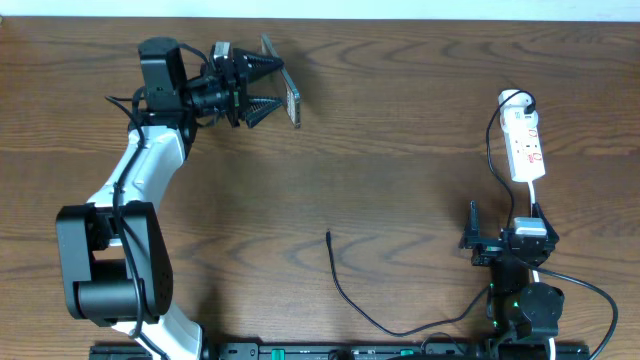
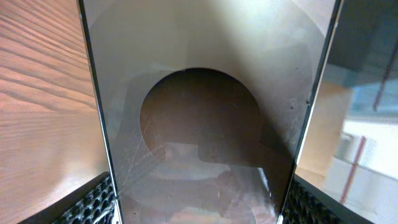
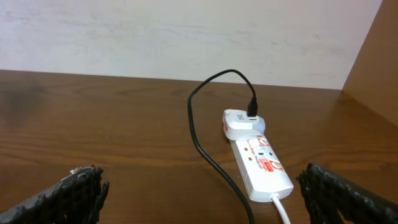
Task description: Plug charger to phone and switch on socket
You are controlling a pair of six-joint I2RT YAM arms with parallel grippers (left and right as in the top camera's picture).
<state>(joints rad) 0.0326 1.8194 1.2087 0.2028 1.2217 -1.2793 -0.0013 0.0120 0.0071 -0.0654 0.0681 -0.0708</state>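
Progress is small so far: the phone is not plugged in. The flat smartphone with glossy dark face [image 2: 205,93] stands on its edge in the upper left of the overhead view, and the left hand [image 1: 270,86] is clamped on it. The thin black charger cable [image 1: 345,290] lies on the brown wooden worktop [image 1: 400,150], with its small plug tip [image 1: 328,236] free at centre, well apart from the phone. The right hand [image 3: 199,186] is spread and empty, near the white power strip [image 1: 526,150] at right. Its switch is untouched, I judge.

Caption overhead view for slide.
Left tool grips the phone on edge; charger tip lies free mid-table; right tool open near the socket.
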